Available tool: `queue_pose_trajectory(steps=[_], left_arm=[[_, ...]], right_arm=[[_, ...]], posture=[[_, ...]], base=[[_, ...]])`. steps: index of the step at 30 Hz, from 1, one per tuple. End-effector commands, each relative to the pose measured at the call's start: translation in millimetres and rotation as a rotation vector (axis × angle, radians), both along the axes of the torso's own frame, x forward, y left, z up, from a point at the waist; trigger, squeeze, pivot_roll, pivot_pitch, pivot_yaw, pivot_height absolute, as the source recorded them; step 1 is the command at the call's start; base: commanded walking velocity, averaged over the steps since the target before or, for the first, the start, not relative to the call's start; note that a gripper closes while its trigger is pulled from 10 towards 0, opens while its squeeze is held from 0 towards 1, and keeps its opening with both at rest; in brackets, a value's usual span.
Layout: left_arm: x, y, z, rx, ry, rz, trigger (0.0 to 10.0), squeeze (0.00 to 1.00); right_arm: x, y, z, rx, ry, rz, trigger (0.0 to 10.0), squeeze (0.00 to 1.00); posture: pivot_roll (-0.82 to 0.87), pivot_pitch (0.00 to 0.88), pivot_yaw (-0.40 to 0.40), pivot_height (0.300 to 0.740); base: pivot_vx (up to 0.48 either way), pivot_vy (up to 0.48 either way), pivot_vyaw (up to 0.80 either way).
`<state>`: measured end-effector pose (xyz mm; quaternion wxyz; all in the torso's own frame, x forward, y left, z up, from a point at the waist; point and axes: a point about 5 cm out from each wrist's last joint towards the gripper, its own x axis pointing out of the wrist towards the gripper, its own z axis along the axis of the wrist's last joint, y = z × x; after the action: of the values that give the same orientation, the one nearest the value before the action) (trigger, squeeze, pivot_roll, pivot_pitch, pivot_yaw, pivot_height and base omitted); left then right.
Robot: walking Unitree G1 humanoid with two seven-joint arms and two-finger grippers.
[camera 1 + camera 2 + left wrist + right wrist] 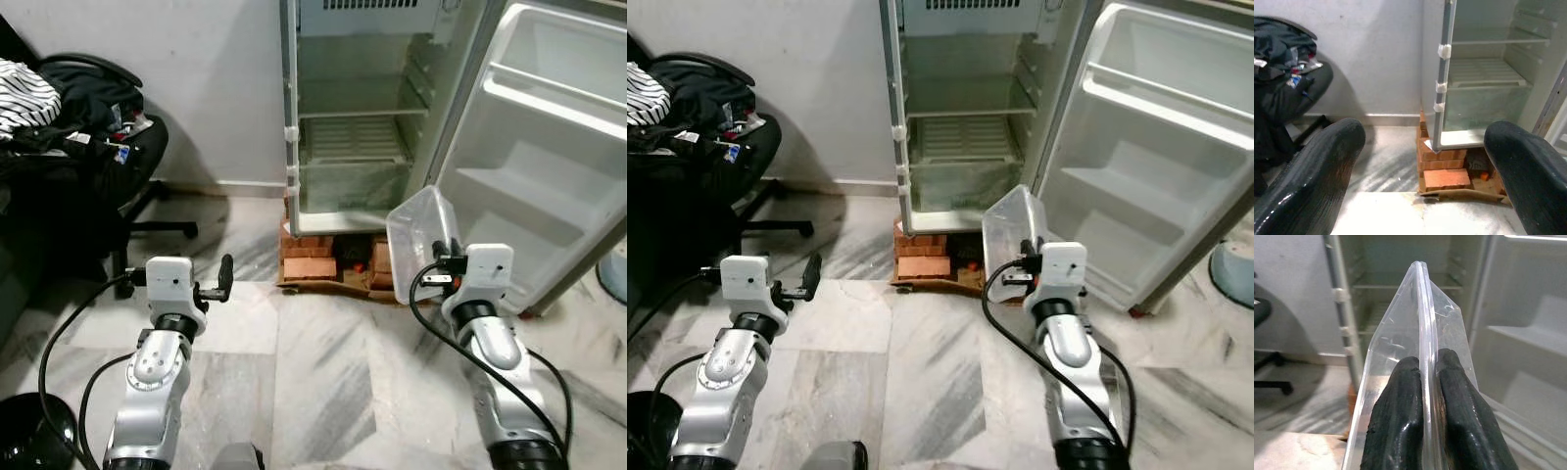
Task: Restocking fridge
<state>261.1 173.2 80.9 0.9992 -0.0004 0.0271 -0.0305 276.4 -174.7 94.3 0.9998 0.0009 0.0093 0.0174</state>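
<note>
A small fridge (358, 117) stands open ahead against the wall, its shelves bare and its white door (549, 157) swung out to the right. My right gripper (438, 257) is shut on the rim of a clear plastic container (419, 235), held tilted in the air in front of the fridge's lower right corner. In the right wrist view both black fingers (1405, 416) pinch the container's thin edge (1422, 323). My left gripper (223, 279) is open and holds nothing, raised over the marble floor left of the fridge; its fingers (1308, 181) frame the fridge's base.
The fridge sits on red bricks (309, 257) and cardboard. An office chair (93, 147) piled with dark clothes stands at the left by the wall. A black round object (29, 436) lies at the lower left. A bluish basin (615, 274) sits right of the door.
</note>
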Motion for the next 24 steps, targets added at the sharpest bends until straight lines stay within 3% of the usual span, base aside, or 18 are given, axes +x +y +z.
queue_pose_trajectory(steps=[1, 13, 16, 24], left_arm=[[-1.5, 2.6, 3.6, 0.005, -0.005, -0.009, 10.0, 0.00], [-2.8, 0.0, 8.3, -0.010, -0.007, -0.041, 10.0, 0.00], [-3.3, -1.1, 9.1, -0.003, -0.010, -0.051, 10.0, 0.00], [-2.3, -3.2, 12.1, 0.028, -0.023, -0.067, 10.0, 0.00]], right_arm=[[0.6, 3.5, 6.1, 0.004, -0.021, 0.009, 10.0, 0.00], [0.6, 9.1, 5.0, 0.039, -0.007, 0.035, 10.0, 0.00], [1.2, 9.7, 5.5, 0.030, -0.010, 0.042, 10.0, 0.00], [3.0, 10.4, 7.9, 0.028, -0.017, 0.044, 10.0, 0.00]], posture=[[0.06, 0.092, -0.025, 0.740], [0.07, 0.104, -0.029, 0.740], [0.07, 0.105, -0.029, 0.740], [0.07, 0.106, -0.025, 0.740]], base=[[0.000, 0.405, 0.00], [0.000, 0.435, 0.00], [0.281, 0.390, 0.00], [0.475, 0.000, 0.00]])
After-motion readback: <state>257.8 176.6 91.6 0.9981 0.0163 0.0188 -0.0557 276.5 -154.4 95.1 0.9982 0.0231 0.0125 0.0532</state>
